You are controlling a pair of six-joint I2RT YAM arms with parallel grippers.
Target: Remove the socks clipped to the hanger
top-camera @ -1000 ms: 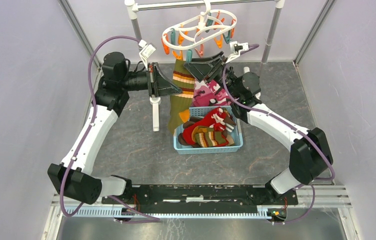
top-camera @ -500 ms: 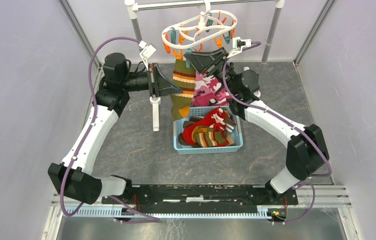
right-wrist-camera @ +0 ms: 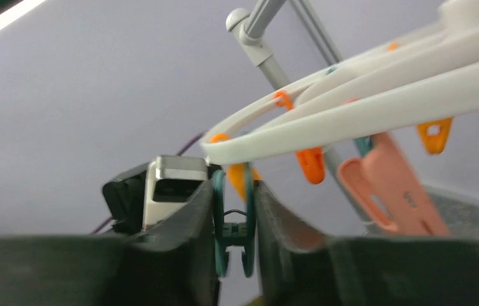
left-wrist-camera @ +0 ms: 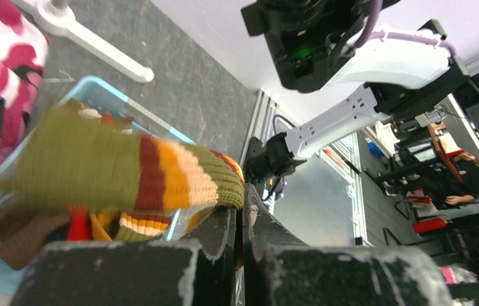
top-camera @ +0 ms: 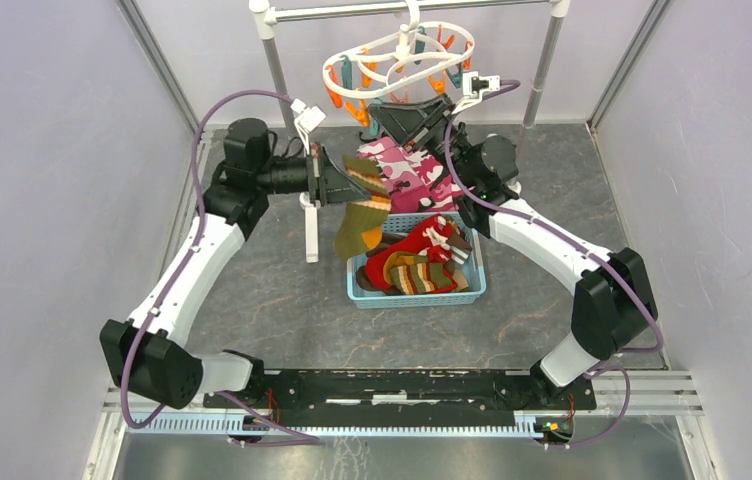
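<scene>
My left gripper [top-camera: 350, 185] is shut on the middle of an olive sock with red, orange and cream stripes [top-camera: 358, 222]. That sock hangs free of the hanger [top-camera: 399, 60], over the left edge of the blue basket. In the left wrist view the sock [left-wrist-camera: 97, 169] stretches left from my closed fingertips [left-wrist-camera: 242, 199]. My right gripper [top-camera: 380, 108] is raised under the white hanger [right-wrist-camera: 364, 105] and partly open, with a teal clip [right-wrist-camera: 234, 223] between its fingers. Orange clips [right-wrist-camera: 310, 162] dangle beside it. No sock shows in that clip.
A blue basket [top-camera: 417, 298] below holds red [top-camera: 402, 250] and striped [top-camera: 427, 275] socks. A pink camouflage cloth [top-camera: 407, 175] lies behind it, under the right arm. The metal rail stand's posts [top-camera: 277, 70] and white foot post [top-camera: 310, 230] stand close by.
The right gripper closed partway on the teal clip. The striped sock came off the hanger, and the left gripper moved down with it toward the basket.
</scene>
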